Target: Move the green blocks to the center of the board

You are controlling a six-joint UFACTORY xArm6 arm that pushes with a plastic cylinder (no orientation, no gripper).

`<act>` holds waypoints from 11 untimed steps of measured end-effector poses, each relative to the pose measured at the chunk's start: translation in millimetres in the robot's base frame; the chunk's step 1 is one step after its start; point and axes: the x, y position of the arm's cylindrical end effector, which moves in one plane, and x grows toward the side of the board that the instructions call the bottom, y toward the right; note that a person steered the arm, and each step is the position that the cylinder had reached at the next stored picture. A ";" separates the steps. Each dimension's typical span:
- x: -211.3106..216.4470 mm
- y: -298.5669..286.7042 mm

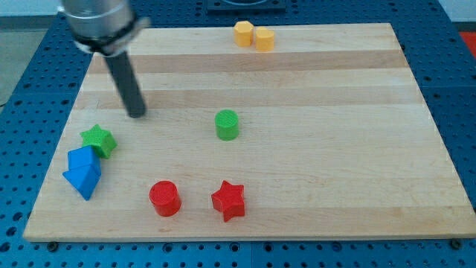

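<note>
Green star (98,139) nr my tip (137,113); green cylinder (227,124) central

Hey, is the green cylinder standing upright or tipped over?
Upright: the green cylinder shows its round flat top facing up, near the board's middle. My tip is off to its left, apart.

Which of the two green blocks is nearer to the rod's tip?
The green star, near the view's left edge beside the blue blocks, lies just below-left of my tip. The green cylinder sits farther right, near centre.

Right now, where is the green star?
The green star sits near the view's left edge, touching the blue blocks below it, with my tip just above-right.
</note>
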 end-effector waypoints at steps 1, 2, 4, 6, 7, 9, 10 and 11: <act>4.5 -45.5; 40.0 -37.2; 56.0 -68.8; 56.0 -67.7; 56.0 -66.9; 79.1 -45.5; 86.0 -45.0; 89.0 62.5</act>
